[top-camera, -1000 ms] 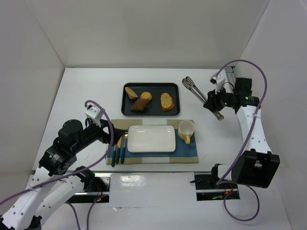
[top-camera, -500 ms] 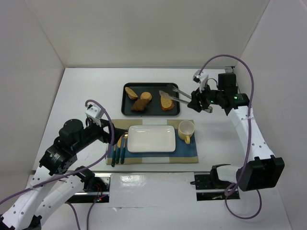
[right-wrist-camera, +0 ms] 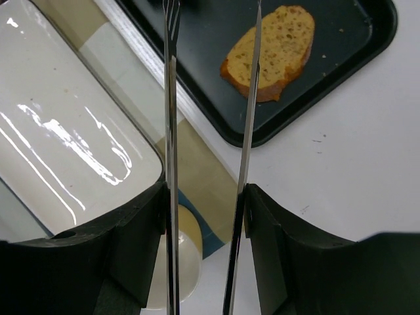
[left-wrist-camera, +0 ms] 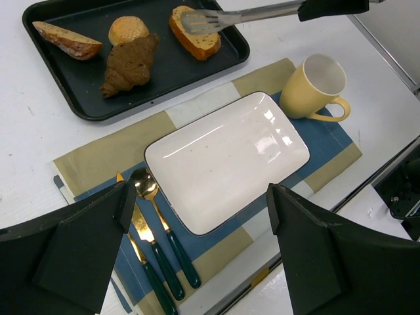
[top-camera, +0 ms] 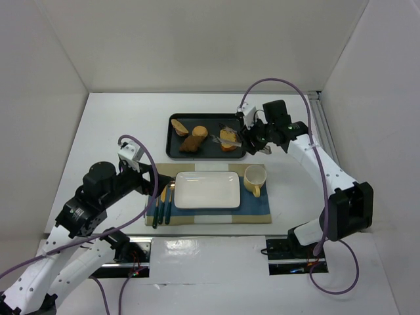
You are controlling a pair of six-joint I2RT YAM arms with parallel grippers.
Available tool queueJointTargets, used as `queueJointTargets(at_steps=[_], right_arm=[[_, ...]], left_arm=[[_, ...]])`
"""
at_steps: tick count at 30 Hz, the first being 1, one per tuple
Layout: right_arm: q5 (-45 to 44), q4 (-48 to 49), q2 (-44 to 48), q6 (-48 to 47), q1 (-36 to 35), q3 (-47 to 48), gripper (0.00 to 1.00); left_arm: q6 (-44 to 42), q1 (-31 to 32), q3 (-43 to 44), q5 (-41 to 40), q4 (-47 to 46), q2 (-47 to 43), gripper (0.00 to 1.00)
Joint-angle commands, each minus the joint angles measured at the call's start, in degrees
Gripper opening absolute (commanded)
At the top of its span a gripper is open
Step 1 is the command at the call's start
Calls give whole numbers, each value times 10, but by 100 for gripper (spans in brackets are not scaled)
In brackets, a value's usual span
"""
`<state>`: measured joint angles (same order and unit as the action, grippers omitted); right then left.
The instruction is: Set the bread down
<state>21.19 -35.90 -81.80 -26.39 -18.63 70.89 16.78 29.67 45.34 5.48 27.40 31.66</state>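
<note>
**Desk:** What is the right arm doing?

**Photographer:** The right gripper clasps a pair of metal tongs by the handles, its fingers pressing on them from outside. The blades stand apart. They reach over the right end of the black tray, where the bread lies flat. One blade crosses the slice's edge, but I cannot tell whether it touches.

**Desk:** Why the spread blades?

**Photographer:** My reading: they are set wide to straddle the slice before pinching. The bread is not yet lifted.

**Desk:** And where is it bound?

**Photographer:** Probably the white plate, bare on the placemat just in front of the tray, with a yellow mug beside it.

**Desk:** The other arm?

**Photographer:** The left gripper hangs to the left of the plate with its jaws wide and nothing between them, apart from the tray, leaving the reach to the right arm.
</note>
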Motion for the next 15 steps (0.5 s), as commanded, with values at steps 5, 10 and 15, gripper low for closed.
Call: queueJointTargets(at_steps=[5, 10, 15], right_arm=[[-59, 53, 1, 2, 7, 32, 59], [-59, 0, -31, 2, 20, 51, 61], [-82, -5, -57, 2, 25, 68, 61]], left_arm=[[5, -1, 0, -7, -19, 1, 100], [5, -1, 0, -7, -19, 1, 100], [5, -1, 0, -7, -19, 1, 100]])
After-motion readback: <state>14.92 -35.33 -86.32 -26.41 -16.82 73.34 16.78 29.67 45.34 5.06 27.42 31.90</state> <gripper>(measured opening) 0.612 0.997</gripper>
